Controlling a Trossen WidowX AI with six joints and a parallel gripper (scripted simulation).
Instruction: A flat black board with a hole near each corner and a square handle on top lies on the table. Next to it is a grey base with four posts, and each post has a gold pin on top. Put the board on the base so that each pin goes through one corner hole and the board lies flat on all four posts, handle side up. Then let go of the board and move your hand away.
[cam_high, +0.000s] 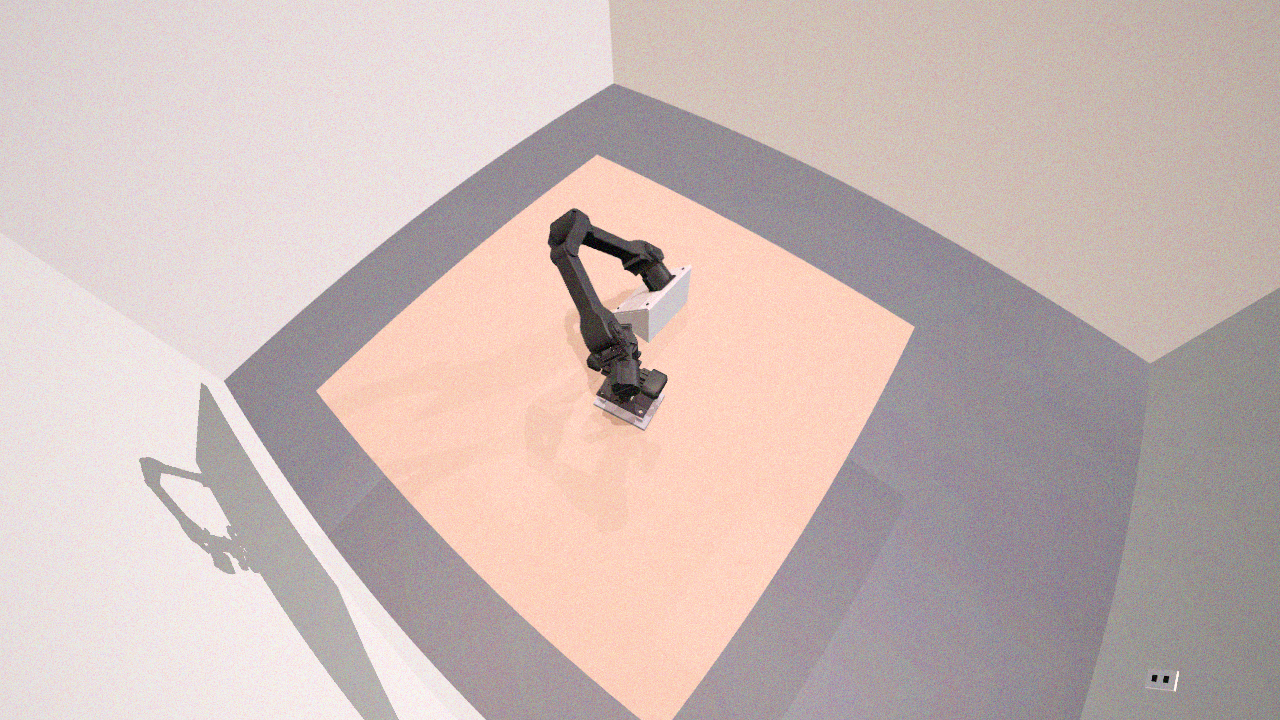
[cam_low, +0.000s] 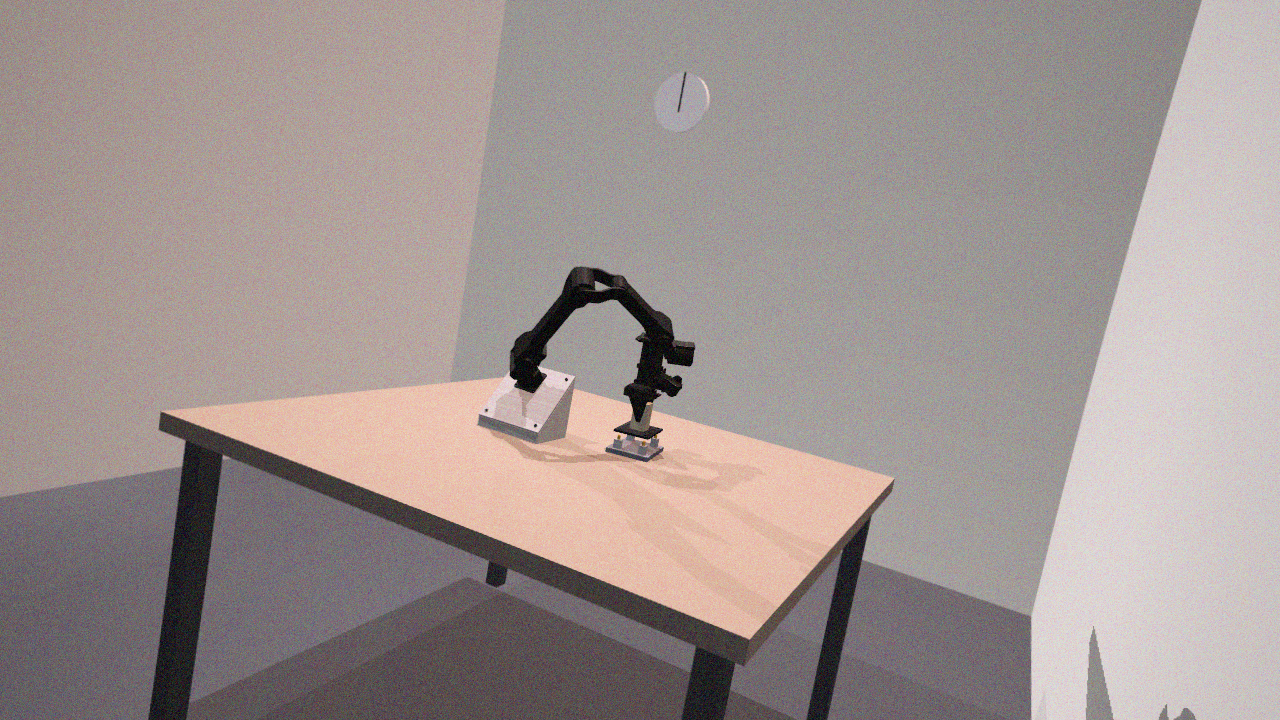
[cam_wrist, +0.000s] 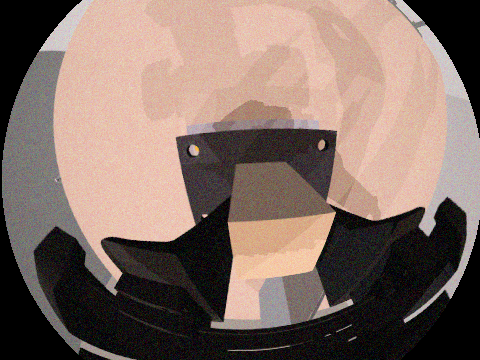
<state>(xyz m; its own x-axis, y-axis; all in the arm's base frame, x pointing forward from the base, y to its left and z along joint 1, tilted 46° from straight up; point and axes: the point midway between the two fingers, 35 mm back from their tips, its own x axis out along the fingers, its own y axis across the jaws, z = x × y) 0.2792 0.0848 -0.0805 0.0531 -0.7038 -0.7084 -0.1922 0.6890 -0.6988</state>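
High above the pale-orange flat worktop (cam_high: 501, 376) (cam_low: 429, 483) (cam_wrist: 115, 75), looking steeply down; also from beside it, farther back, angled slightly downward; and close over the black square board (cam_low: 638, 429) (cam_wrist: 210, 175), shared with the exterior view.

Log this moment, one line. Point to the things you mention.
gripper (cam_low: 640, 419) (cam_wrist: 280, 235): shut on handle (cam_low: 642, 414) (cam_wrist: 281, 192) | black board (cam_low: 638, 429) (cam_wrist: 210, 167): above grey base (cam_low: 634, 453), not seated | release: pending
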